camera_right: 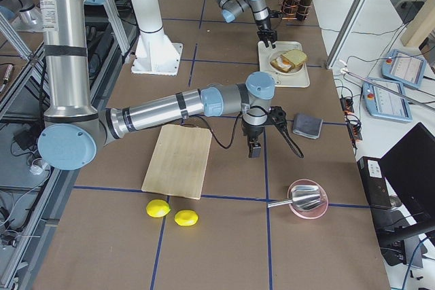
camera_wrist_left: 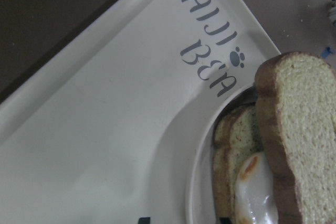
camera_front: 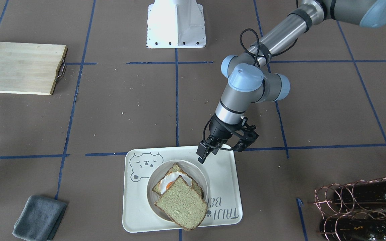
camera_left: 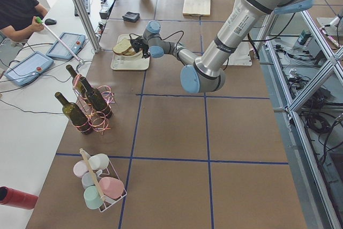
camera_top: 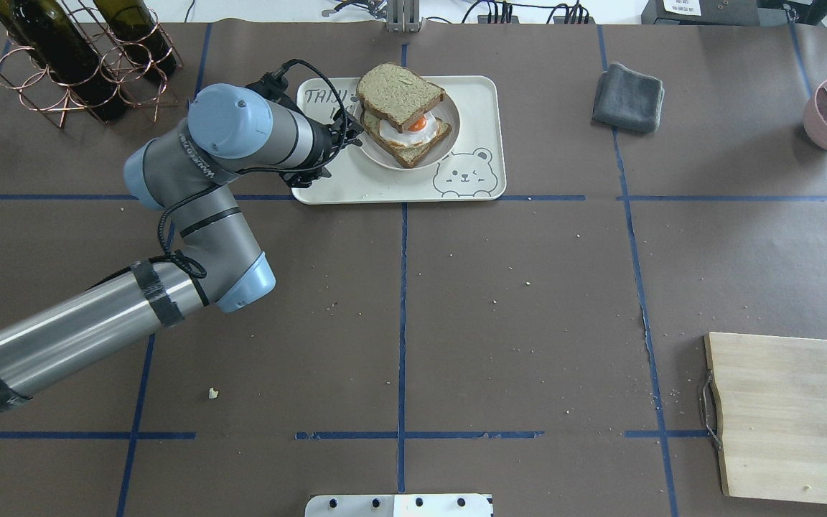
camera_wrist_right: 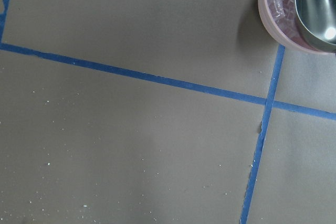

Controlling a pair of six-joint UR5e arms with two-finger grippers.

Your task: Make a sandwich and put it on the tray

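Table [camera_front: 129, 117] w/ tray [camera_front: 223, 180] on its far side fr. the robot. Tray carries the round plate [camera_front: 201, 175], and on that the sandwich [camera_front: 181, 202]: bottom slice, fried egg [camera_front: 173, 179], top slice laid askew w/ one corner hanging past the plate's rim. Assembly & placement look done. At most, squaring the top slice and pulling the arm clear are left. Left gripper [camera_front: 209, 152] hovers over the tray's corner just beside the plate, jaws apart, nothing in them. Right gripper [camera_right: 253, 149] hangs near the cutting board [camera_right: 178, 161], well apart fr. the tray; spread or clenched, can't tell.
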